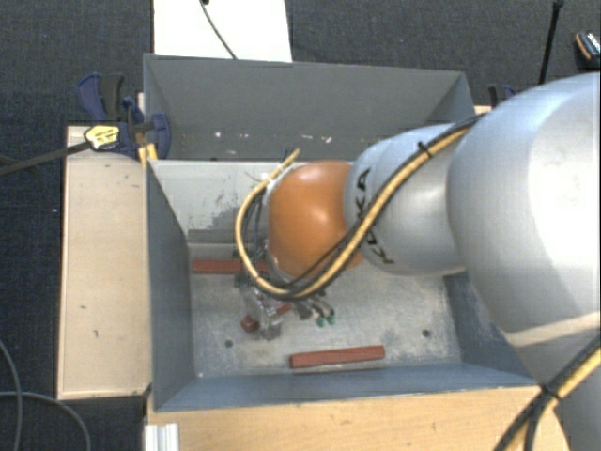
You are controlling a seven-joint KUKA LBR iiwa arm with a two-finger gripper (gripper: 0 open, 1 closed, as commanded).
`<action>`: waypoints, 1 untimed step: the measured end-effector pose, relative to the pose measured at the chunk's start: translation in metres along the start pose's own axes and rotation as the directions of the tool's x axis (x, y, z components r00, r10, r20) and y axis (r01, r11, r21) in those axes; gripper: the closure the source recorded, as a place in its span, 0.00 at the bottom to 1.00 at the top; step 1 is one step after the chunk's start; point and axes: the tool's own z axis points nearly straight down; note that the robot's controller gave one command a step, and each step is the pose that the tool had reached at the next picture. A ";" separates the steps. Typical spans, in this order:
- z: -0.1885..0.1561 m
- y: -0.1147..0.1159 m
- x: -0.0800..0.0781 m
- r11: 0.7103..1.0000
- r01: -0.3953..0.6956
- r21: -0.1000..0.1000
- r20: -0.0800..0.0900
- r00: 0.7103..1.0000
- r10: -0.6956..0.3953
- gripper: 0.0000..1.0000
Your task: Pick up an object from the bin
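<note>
Camera view. Grey metal bin (172, 280), sloped walls, floor scuffed and speckled. Arm (423, 209), pale grey, entered from the right and reached down over the middle of the bin; orange cover (305, 219) at its wrist, with a yellow-and-black cable (240, 233) looped round the cover's left side. Gripper (268, 319) low over the floor, left of centre, partly hidden under the cover; whether it was released or clenched could not be told, and nothing was seen held in it. Small reddish-brown piece (249, 324), lying under the gripper or between its fingers, showing on its left and right; contact between the two could not be told. Small green fittings (326, 319), on the gripper's right side, near the centre. Long reddish-brown bar (336, 356), lying flat near the front wall, apart from the gripper. Second reddish-brown bar (216, 266), lying along the left part of the floor toward the back, its right end hidden under the cover.
</note>
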 end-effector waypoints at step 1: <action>-0.150 -0.036 0.013 1.000 -0.006 0.003 0.009 1.000 0.006 1.00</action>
